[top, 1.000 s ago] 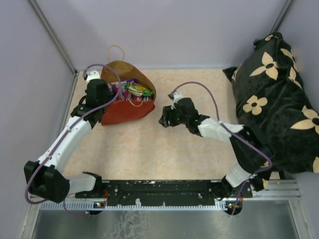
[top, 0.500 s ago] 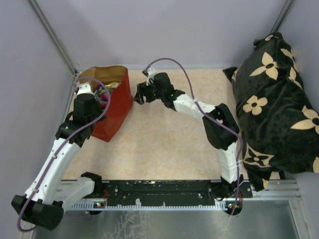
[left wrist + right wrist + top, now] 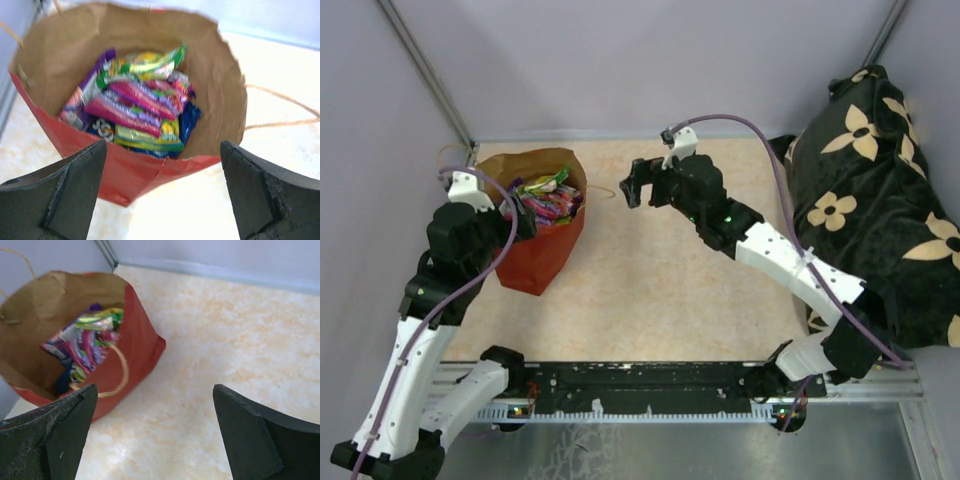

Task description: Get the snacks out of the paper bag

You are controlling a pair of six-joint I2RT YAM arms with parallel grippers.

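The red paper bag (image 3: 535, 250) stands at the table's far left, its brown-lined mouth open upward. Several glossy snacks (image 3: 548, 198) fill it: purple, pink and green packets over a blue one. My left gripper (image 3: 518, 218) hangs open just near-left of the bag's rim, holding nothing. Its wrist view looks down past the red front wall (image 3: 130, 175) onto the snacks (image 3: 140, 110), the gripper (image 3: 163, 145) spread wide. My right gripper (image 3: 632, 188) is open and empty, apart from the bag on its left. In its view (image 3: 155, 387) the bag (image 3: 145, 345) and snacks (image 3: 85, 340) lie upper left.
A thin loop handle (image 3: 603, 190) sticks out of the bag toward the right gripper. A black flower-patterned cloth (image 3: 870, 200) fills the right side. Grey walls close in the back and left. The arm rail (image 3: 650, 380) runs along the near edge.
The bag has gone a little further to the left. The left gripper let go of its rim and opened. The right gripper opened wider and drew back to the right.
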